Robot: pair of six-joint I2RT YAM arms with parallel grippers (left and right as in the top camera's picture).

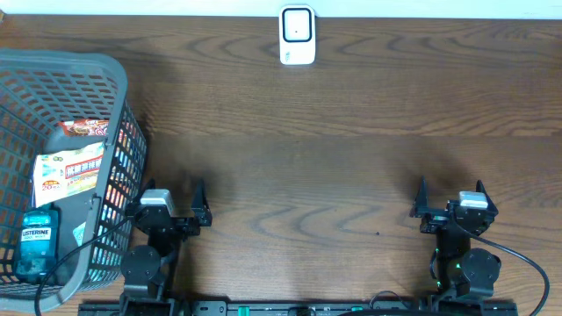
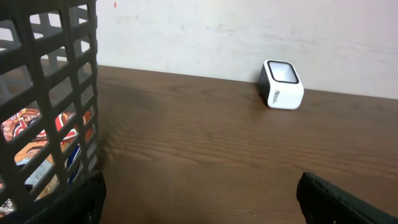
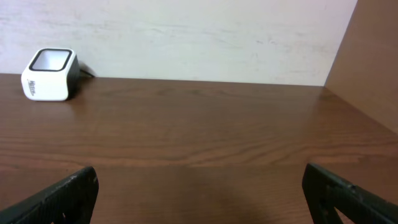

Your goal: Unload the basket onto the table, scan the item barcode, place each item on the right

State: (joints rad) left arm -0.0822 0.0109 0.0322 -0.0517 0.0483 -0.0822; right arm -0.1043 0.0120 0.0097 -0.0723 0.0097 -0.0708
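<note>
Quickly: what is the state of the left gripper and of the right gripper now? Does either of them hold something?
Left gripper: open, holding nothing.
Right gripper: open, holding nothing.

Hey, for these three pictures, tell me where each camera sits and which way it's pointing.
Overhead: fixed above the table, looking straight down; basket, scanner, open left hand and open right hand show.
Left wrist: on the left arm, low, facing the back wall; its fingers fill the bottom corners, basket at left.
Right wrist: on the right arm, low, facing the same wall; its fingers in the bottom corners.
Shared: both wrist views show the scanner by the wall.
</note>
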